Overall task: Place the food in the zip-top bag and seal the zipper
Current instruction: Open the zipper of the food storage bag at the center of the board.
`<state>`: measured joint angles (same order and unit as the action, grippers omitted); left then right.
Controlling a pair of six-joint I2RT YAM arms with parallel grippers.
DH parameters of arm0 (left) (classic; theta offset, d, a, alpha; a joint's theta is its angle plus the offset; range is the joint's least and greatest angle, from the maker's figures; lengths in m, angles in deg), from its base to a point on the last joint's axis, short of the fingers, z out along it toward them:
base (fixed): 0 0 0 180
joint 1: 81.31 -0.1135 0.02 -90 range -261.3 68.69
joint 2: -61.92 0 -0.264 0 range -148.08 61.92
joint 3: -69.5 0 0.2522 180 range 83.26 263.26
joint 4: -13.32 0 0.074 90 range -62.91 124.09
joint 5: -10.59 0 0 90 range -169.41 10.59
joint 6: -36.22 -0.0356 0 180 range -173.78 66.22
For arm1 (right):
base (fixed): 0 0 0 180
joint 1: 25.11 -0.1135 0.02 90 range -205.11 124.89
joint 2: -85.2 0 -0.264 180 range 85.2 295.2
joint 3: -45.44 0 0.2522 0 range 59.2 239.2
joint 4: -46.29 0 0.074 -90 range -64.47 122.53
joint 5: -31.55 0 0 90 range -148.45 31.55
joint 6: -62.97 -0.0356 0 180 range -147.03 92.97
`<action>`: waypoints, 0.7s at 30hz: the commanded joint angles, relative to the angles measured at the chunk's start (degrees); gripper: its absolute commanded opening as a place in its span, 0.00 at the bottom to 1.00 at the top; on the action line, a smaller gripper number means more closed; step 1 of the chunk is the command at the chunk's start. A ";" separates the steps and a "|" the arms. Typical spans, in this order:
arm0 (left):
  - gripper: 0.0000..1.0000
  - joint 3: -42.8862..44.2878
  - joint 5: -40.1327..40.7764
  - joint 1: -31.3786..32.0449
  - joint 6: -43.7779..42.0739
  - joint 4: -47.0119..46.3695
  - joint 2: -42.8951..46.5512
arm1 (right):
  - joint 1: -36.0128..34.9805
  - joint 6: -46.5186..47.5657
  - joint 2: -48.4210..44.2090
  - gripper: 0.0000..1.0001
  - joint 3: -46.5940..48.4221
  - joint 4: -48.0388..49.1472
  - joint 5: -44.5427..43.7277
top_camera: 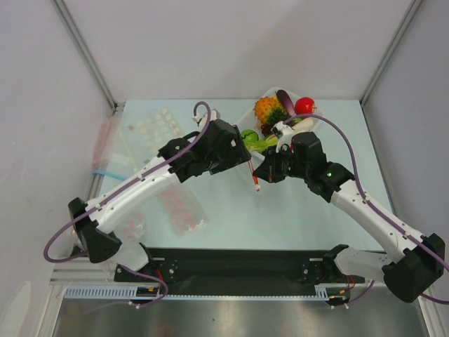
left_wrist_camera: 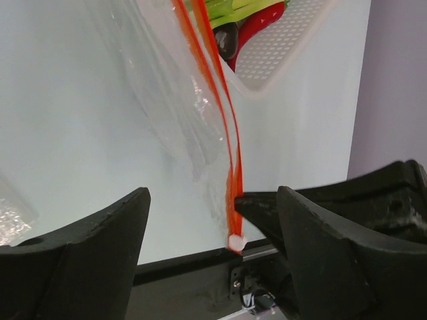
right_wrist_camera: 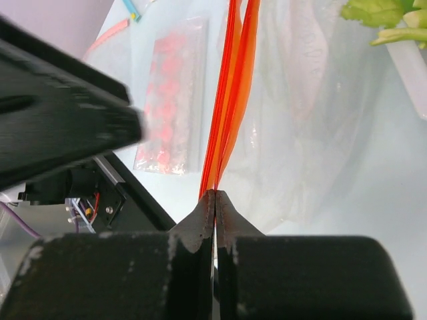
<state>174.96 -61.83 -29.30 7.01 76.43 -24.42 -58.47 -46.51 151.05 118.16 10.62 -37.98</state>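
Observation:
The clear zip-top bag (left_wrist_camera: 170,100) hangs in the air between my two grippers, over the middle of the table. Its orange-red zipper (top_camera: 255,175) runs down the left wrist view (left_wrist_camera: 230,153) and the right wrist view (right_wrist_camera: 230,100). My right gripper (right_wrist_camera: 215,195) is shut on the zipper's end. My left gripper (left_wrist_camera: 212,200) is open, its jaws either side of the strip without touching it. The orange pineapple (top_camera: 266,109), red fruit (top_camera: 304,105) and green fruit (top_camera: 248,135) lie at the back in a white basket (top_camera: 313,125), outside the bag.
A dark purple vegetable (top_camera: 284,98) and leafy greens (right_wrist_camera: 380,13) share the basket. A packet of pink-red dots (top_camera: 179,207) and a sheet of white dots (top_camera: 151,126) lie left. Another clear bag (top_camera: 105,151) lies at the far left edge. A black rail (top_camera: 238,263) runs along the front.

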 commanded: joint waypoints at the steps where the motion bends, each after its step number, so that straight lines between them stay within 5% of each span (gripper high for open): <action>1: 0.82 -3.00 1.31 0.02 -3.58 -1.79 5.13 | 1.46 -1.70 -1.60 0.00 -0.86 2.83 2.29; 21: 0.73 3.04 -2.55 -5.78 -10.96 -4.34 -2.42 | 1.72 -0.82 -0.63 0.00 -0.25 3.63 3.88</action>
<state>174.33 -63.36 -34.76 -1.25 73.94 -25.91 -56.73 -47.80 151.05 117.18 11.67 -35.01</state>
